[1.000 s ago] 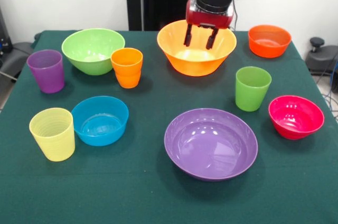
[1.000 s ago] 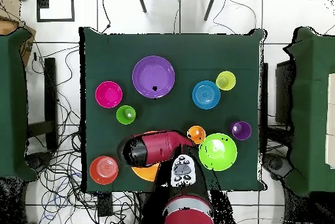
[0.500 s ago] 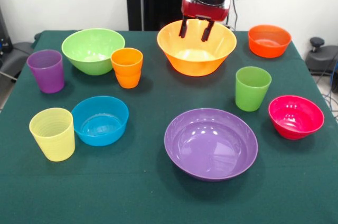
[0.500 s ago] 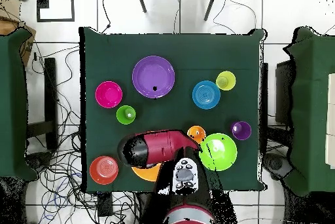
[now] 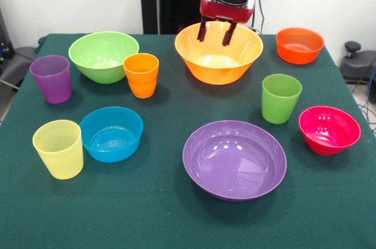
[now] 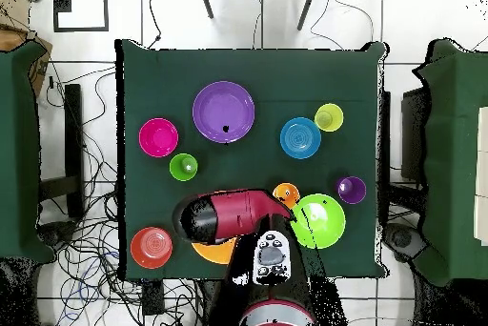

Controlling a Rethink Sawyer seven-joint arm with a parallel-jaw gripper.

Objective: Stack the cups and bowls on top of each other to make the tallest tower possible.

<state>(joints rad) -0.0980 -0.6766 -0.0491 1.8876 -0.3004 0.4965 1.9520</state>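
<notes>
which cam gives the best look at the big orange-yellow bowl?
Front view. The large orange-yellow bowl shows its whole rim and inside there, with the open gripper hanging empty over it. In the overhead view the red arm covers most of it; only an orange sliver shows below the arm.

Gripper [image 5: 212, 32] hangs above the large orange-yellow bowl [image 5: 218, 61], jaws spread and empty; purple bowl [image 5: 234, 160] sits apart on the surface [image 5: 158, 214].

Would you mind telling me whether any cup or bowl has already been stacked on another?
No, in the front view every piece, such as the purple bowl and orange-yellow bowl, sits apart on the table.
</notes>
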